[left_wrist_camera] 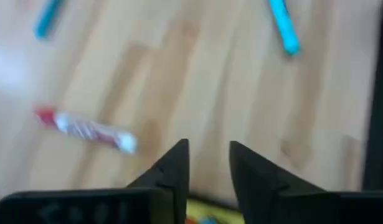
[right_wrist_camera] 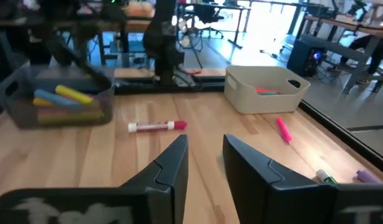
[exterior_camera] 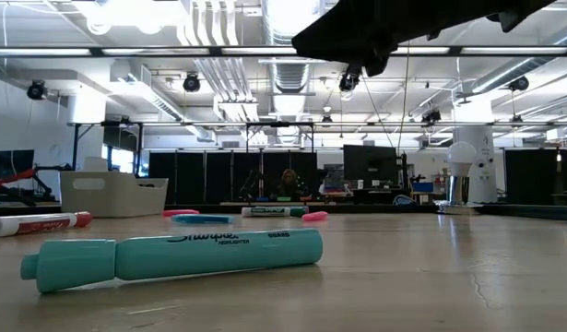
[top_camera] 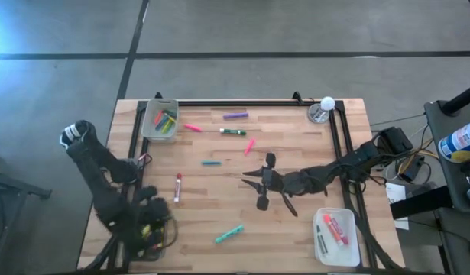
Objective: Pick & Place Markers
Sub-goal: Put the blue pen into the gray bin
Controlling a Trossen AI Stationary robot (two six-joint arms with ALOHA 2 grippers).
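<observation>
- While both arms hang clear of the markers, the left gripper (top_camera: 147,221) sits at the near left corner of the table (top_camera: 296,229), over a dark bin that already shows yellow inside; its fingers (left_wrist_camera: 172,171) stand a little apart with nothing between them.
- Just beside it lies a white marker with a red cap (top_camera: 177,186). If the left arm drops at a slant, a fingertip could roll this one away instead of straddling it.
- At the far left, a pale bin (top_camera: 160,120) holds several markers, with a pink one (top_camera: 192,127) just outside it.
- Toward the middle lie a blue marker (top_camera: 212,163), a teal highlighter (top_camera: 229,234) near the front edge, a green-capped white one (top_camera: 233,132), a purple one (top_camera: 235,115) and another pink one (top_camera: 249,146).
- Right of centre, the right gripper (top_camera: 254,184) hovers above bare wood, open and empty. The nearest markers lie at differing angles, so a wrist not turned to match could pinch an end and flick it.
- At the near right, a white bin (top_camera: 335,236) holds a red and a dark marker; a release from too high might bounce one out.
</observation>
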